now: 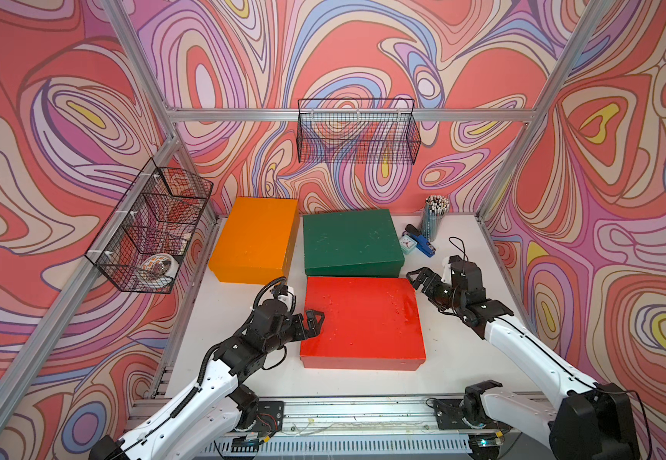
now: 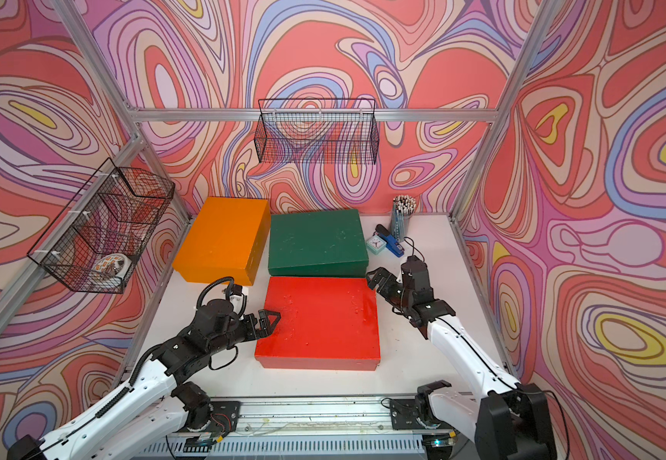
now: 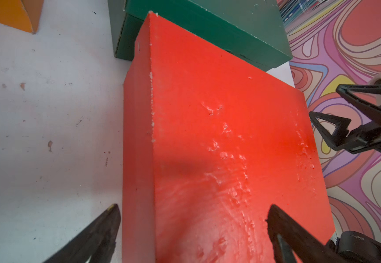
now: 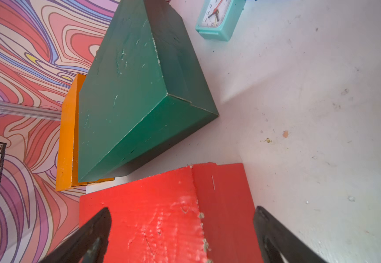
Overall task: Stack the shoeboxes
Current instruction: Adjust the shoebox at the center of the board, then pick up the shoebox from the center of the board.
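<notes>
Red shoebox (image 1: 363, 318) lies flat at mid-table, nearest the arms, lid on. Green shoebox (image 1: 351, 239) sits just behind it, with a narrow strip of table (image 1: 239, 338) between them. Orange shoebox (image 1: 253, 235) stands just beside the green one on its left, in the back-left corner. No box rests on another.

Left gripper (image 1: 312, 323) is at the red box's left edge, jaws wide apart and clamped on nothing. In the left wrist view one finger (image 3: 102, 230) hangs beside the box wall and the other over the lid. Right gripper (image 1: 416, 280) is at the red box's far right corner, jaws likewise spread and straddling that edge.

Bare tabletop lies left, right and in front of the red box. Beyond the right gripper stand a clock (image 1: 407, 243), a blue stapler (image 1: 423, 242) and a pencil cup (image 1: 434, 217), near the green box's right side. The back wire basket (image 1: 357, 131) and the left wire basket (image 1: 152, 231) hang on the walls above box height.
</notes>
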